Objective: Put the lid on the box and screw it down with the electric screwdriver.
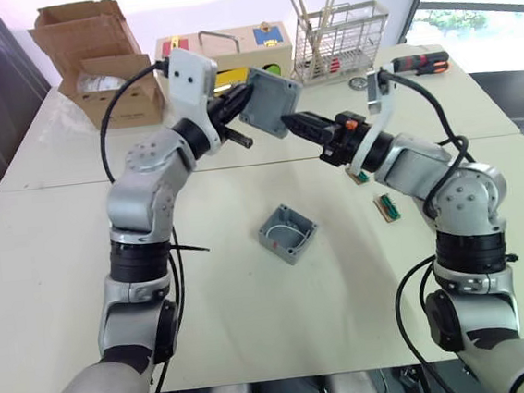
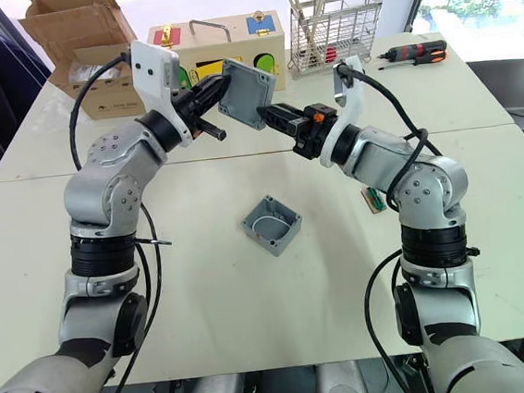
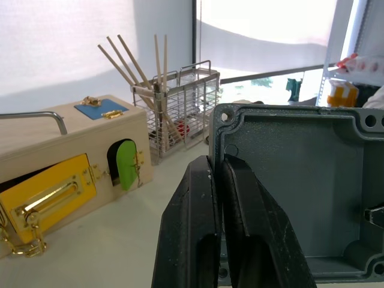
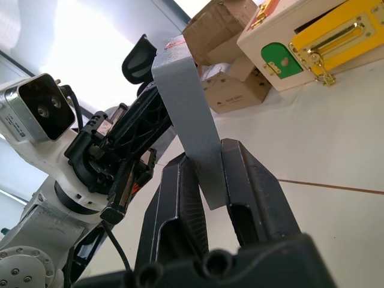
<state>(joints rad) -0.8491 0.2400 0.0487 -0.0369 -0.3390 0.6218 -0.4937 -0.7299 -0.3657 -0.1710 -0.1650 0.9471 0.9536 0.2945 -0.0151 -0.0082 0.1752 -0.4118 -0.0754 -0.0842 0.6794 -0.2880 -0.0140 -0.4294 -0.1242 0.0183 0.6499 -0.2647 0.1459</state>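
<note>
Above the table (image 1: 55,263), both grippers pinch the lid (image 1: 269,100) between them: the left gripper (image 1: 242,103) clamps one edge, the right gripper (image 1: 294,121) the opposite edge. It is a flat square of matte grey plastic, held on edge with its ribbed hollow side towards the left arm. Straight below and slightly nearer the robot sits the box (image 1: 287,233), open side up, deeper, same grey. Both arms are about equally near it. Far behind the right arm lies a red-and-black screwdriver (image 1: 421,62).

Robotics lab, white tables (image 1: 56,272), wooden latch box (image 2: 220,47), wire rack (image 1: 340,40)
</note>
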